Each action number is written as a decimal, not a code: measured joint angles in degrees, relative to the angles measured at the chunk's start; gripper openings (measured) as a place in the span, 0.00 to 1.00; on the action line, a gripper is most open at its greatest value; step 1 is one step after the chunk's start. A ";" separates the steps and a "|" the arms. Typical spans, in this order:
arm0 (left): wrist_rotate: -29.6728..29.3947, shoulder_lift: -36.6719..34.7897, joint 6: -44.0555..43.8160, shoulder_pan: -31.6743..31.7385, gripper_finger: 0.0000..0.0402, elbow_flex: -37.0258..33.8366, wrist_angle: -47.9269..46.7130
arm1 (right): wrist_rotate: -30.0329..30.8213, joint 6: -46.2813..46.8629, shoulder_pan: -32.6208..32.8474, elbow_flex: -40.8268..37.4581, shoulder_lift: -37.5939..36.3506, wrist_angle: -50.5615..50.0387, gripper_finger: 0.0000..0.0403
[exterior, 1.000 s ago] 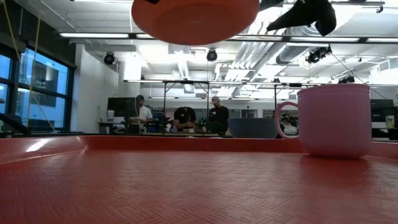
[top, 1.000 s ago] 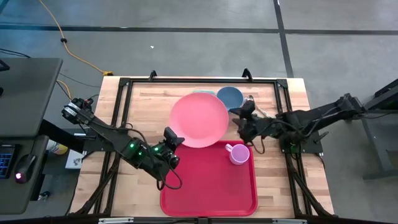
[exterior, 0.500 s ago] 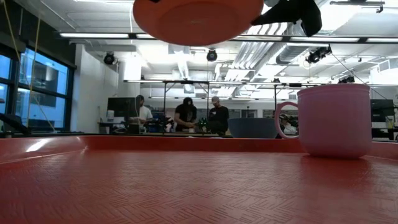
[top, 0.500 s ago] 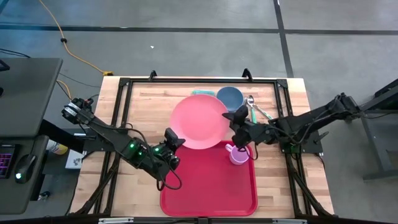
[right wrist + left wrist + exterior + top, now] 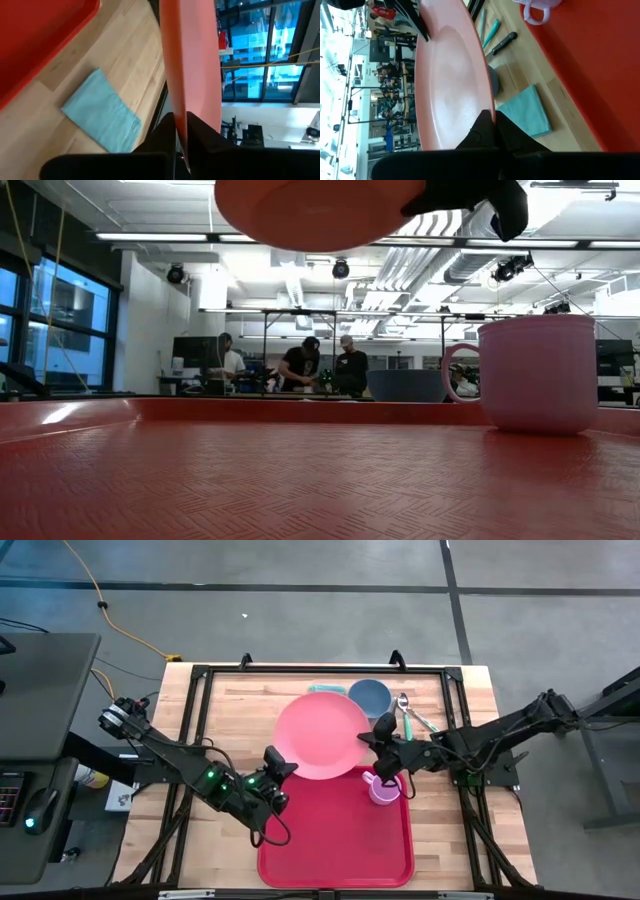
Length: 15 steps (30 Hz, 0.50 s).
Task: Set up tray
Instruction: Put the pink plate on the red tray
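Left gripper (image 5: 278, 764): jaws pinched on the rim of the plate (image 5: 320, 735), near-left edge.
Right gripper (image 5: 366, 739): jaws clamped on the plate's opposite rim.
Plate: held in the air between both grippers.
Tray (image 5: 335, 835): on the table below the jaws, carrying a mug (image 5: 383, 787).

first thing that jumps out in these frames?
The round pink plate, held in the air above the table's middle: the left claw pinches its near-left rim and the right claw has just shut on its right rim. Below it lies the big red tray, with a pink mug in its far right corner.
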 joint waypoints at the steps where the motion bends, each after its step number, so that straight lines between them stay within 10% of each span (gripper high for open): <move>1: -0.31 0.00 0.02 0.00 0.04 0.00 0.00 | 0.04 0.32 0.00 0.00 0.00 -0.42 0.01; 15: -12.31 -0.52 1.23 0.04 0.48 0.02 -1.68 | 3.84 6.15 1.18 0.07 -0.02 -3.65 0.00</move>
